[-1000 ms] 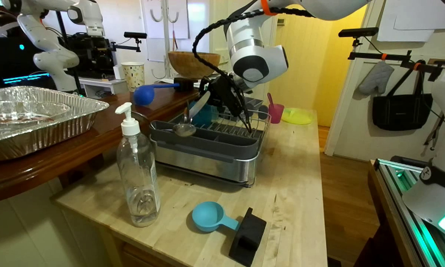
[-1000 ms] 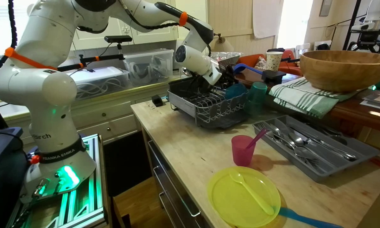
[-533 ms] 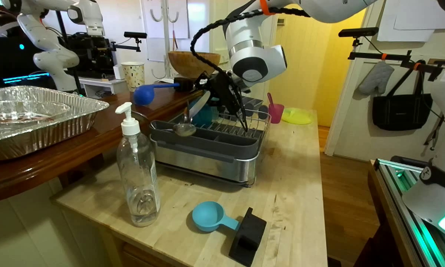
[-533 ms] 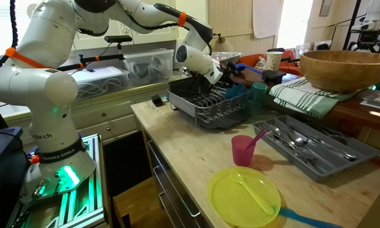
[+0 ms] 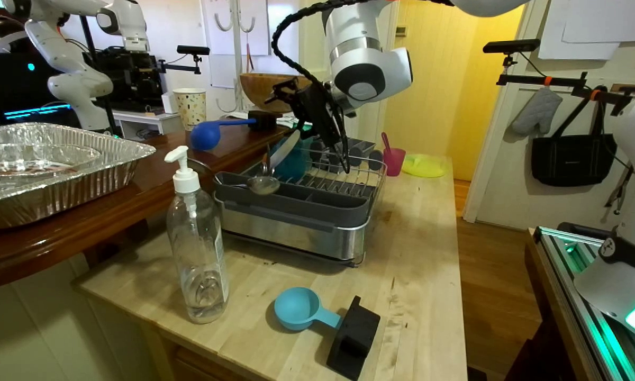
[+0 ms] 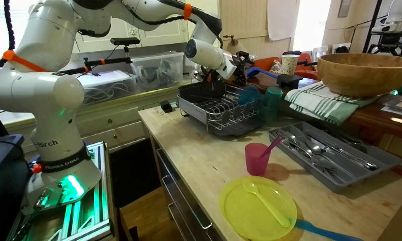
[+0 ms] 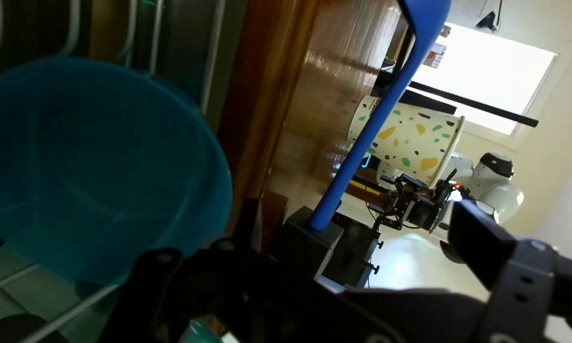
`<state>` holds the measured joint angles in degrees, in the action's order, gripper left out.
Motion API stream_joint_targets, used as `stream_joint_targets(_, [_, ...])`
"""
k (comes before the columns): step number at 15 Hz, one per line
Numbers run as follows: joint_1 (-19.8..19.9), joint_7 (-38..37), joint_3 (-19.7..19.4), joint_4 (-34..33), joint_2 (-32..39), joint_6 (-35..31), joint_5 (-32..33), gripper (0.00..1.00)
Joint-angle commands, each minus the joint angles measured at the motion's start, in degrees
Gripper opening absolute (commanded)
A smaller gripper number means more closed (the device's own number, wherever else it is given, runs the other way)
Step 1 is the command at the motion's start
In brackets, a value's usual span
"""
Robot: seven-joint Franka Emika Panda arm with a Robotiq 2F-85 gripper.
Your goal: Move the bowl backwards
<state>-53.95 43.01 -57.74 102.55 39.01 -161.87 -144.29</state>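
Note:
The bowl [image 7: 95,166], round and teal, sits inside the wire dish rack [image 6: 217,110] and fills the left of the wrist view. In both exterior views it shows at the rack's side by the dark wooden ledge, in one of them partly behind a knife and a spoon. My gripper [image 7: 362,228] is open, its two fingers wide apart with nothing held between them. One finger [image 7: 249,224] appears close to the bowl's rim in the wrist view; whether they touch I cannot tell. In an exterior view the gripper [image 6: 244,68] hangs above the bowl.
A blue ladle [image 7: 376,119] with a black block lies on the wooden ledge, near a speckled cup [image 7: 405,138]. A teal cup [image 6: 271,100] stands beside the rack. A grey cutlery caddy [image 5: 296,201] lines the rack's edge; a pump bottle [image 5: 198,264] stands in front.
The gripper has risen from low in the rack by the bowl, and its jaws have opened. The bowl stays in the rack and is less covered by the gripper.

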Motion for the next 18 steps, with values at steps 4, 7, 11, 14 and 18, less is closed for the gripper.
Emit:
stream_joint_targets(4, [0.11, 6.40, 3.40, 5.11, -6.55, 0.57, 2.36, 1.00])
stream_joint_targets(7, [-2.07, 7.22, 1.06, 7.20, -8.26, 1.94, 4.05, 1.00])
stream_joint_targets(11, [-1.85, 7.19, 1.10, 10.59, -14.66, 4.28, 14.43, 1.00])
stream_joint_targets(14, [-1.45, 5.26, 1.19, 13.42, -19.06, 5.89, 26.03, 1.00])
stream_joint_targets(18, [0.58, 1.27, 2.57, 17.38, -25.16, 9.75, 43.44, 1.00])
